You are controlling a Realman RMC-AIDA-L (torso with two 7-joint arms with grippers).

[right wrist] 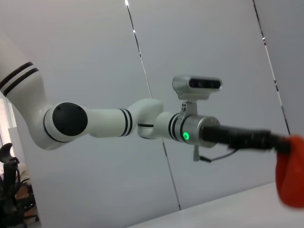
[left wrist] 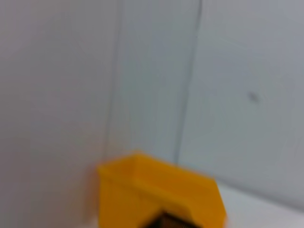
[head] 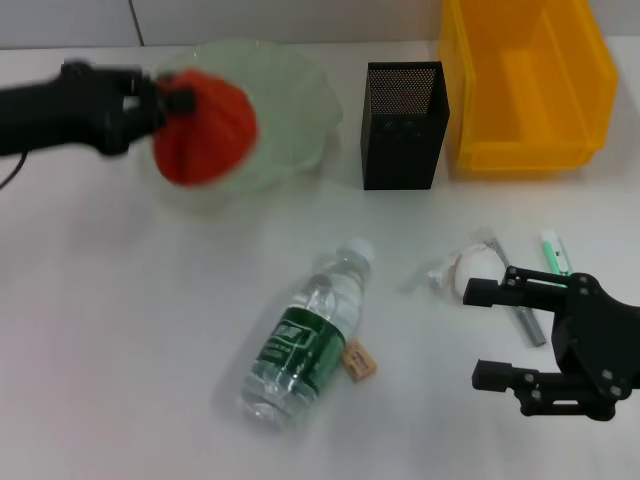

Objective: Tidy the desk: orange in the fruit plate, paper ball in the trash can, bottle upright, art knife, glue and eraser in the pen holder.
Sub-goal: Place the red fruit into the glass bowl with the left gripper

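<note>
Head view shows the left gripper [head: 180, 100] with its fingers pinching the orange [head: 205, 125], held over the near-left part of the fruit plate [head: 290, 100]. Beside the plate stands the pen holder [head: 403, 125], with the trash can [head: 525, 85] to its right. On the tabletop [head: 120, 330] the bottle [head: 305, 340] lies on its side, the eraser [head: 359, 361] touching it. The right gripper [head: 497, 335] hovers well above the table with fingers spread, near the paper ball [head: 468, 270]. Right wrist view catches the left arm holding the orange [right wrist: 290, 171].
</note>
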